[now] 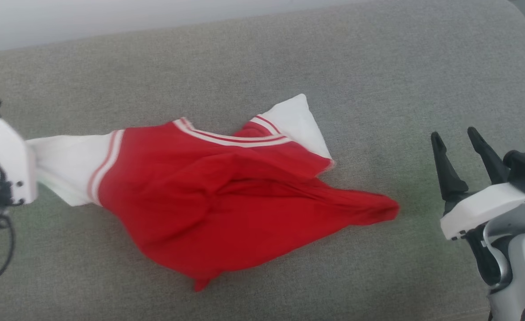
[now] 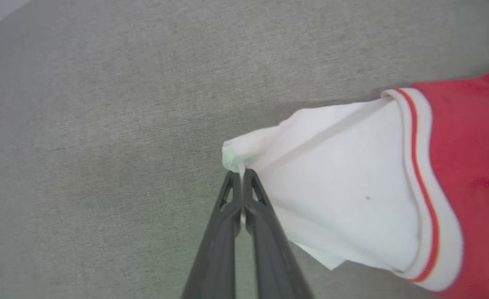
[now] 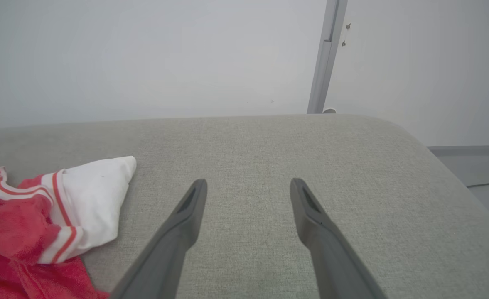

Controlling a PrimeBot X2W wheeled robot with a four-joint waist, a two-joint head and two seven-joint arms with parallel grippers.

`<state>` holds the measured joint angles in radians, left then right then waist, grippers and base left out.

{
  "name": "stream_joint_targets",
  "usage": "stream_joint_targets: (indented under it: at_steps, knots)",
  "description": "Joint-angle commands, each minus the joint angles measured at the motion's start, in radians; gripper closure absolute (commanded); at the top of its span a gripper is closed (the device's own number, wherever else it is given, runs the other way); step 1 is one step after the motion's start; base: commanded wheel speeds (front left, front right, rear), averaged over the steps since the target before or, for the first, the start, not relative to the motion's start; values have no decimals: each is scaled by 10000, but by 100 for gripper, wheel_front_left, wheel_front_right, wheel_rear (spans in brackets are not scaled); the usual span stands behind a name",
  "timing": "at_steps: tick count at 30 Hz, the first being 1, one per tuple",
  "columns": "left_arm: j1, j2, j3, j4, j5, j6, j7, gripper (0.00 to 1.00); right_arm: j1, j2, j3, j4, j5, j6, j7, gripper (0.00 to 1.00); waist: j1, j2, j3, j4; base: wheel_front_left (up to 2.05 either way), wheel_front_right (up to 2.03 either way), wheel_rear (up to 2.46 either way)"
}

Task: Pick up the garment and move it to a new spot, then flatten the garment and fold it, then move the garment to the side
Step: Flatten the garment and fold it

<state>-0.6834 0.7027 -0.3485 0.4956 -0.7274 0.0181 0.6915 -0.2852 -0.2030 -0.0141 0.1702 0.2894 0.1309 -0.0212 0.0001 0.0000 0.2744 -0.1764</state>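
We see our left gripper [image 2: 242, 172] with its two dark fingers pressed together on a pinch of white cloth, so it is clamped on the tip of one white sleeve [image 2: 344, 178] of the garment [image 1: 208, 196]. That sleeve is drawn out in a taut cone from the fingertips to its red-and-white striped band, and a shadow lies under it on the grey upholstered surface [image 1: 378, 67]. Beyond the band the red body of the shirt lies crumpled and creased across the middle of the surface, well in from the far edge, with one red end stretched to a point toward the right. The striped neckline runs along its far side, and the second white sleeve [image 1: 295, 120] sticks up there as a triangle pointing to the far edge. Our right gripper [image 1: 455, 136] sits toward the right end of the surface, its fingers spread wide with nothing between them, near the red point of the shirt but not touching it. Past the rounded far right corner we see a pale wall [image 3: 144, 54].
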Motion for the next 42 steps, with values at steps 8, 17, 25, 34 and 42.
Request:
stream_joint_targets:
  at_steps: [8, 17, 25, 34, 42]
  knots:
    - [907, 874, 215, 849, 499, 751, -586, 100, 326, -112, -35, -249, -12, -1, 282, 0, -1, 0, -53, 14, 0, 0, 0]
    - [1196, 127, 597, 1751, -406, 593, -939, 84, 401, -139, 44, -469, -27, -1, 488, 0, -1, 0, -85, 96, 0, 0, 0]
    - [1074, 11, 666, 1411, -528, 555, -1057, 0, 496, -248, 1, -574, -34, -1, 622, 0, -1, 0, -316, 384, 0, 0, 0]
    - [1536, -126, 751, -179, -569, 615, -1682, 0, 544, -338, 176, -711, 71, -1, 813, 0, -1, 0, -642, 943, 0, 0, 0]
    - [2846, -647, 1105, -2559, -321, 646, -4167, 0, 279, -700, 559, -566, 313, -1, 1195, 0, -1, 0, -796, 1734, 0, 0, 0]
